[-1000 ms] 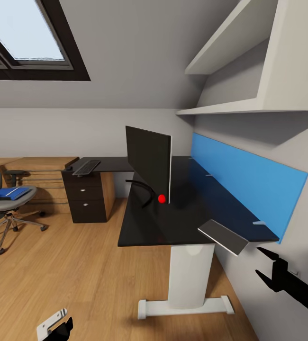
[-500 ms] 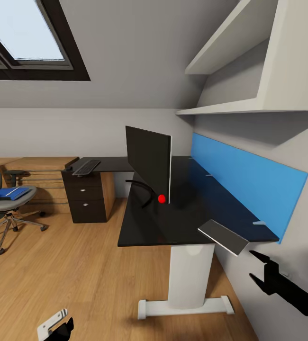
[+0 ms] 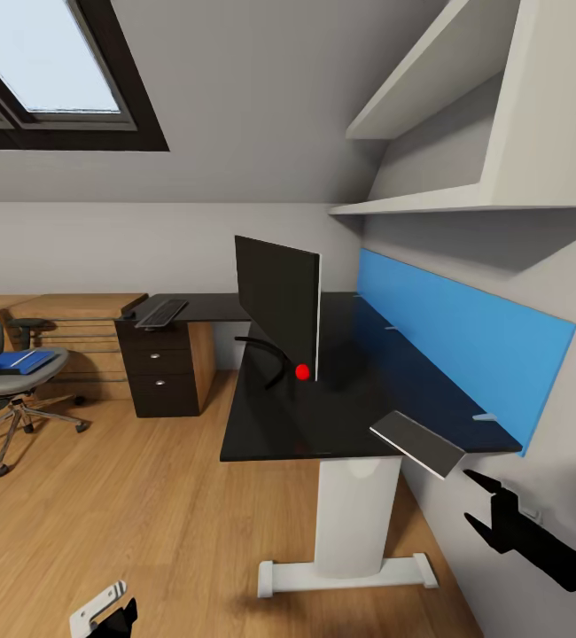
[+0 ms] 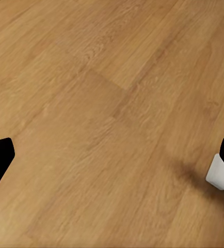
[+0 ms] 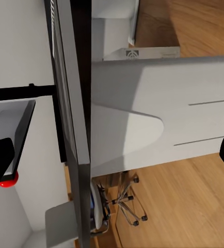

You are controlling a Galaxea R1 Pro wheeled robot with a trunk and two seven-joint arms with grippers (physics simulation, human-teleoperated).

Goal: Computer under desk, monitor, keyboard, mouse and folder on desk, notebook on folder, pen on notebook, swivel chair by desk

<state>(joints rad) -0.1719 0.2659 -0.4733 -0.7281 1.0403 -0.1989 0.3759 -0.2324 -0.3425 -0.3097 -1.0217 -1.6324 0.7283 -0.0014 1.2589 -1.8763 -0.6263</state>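
While the robot stood at the end of the desk (image 3: 323, 416), no task step looked finished; it seemed to be lining up. Right gripper (image 3: 487, 507) hung low beside the desk's edge, fingers parted, empty, just under a grey slab (image 3: 416, 443) overhanging the corner, maybe the notebook, couldn't tell. Left gripper (image 3: 106, 611) hovered over bare floor (image 4: 112, 124), fingers apart, holding nothing. Monitor (image 3: 279, 306) stood on the desk. Keyboard (image 3: 161, 312) lay on the far drawer unit (image 3: 166, 368), well apart from the monitor. Blue folder (image 3: 18, 361) sat on the chair (image 3: 9, 390). Next move probably called for raising the right arm clear of the desk edge and wall (image 3: 545, 425).
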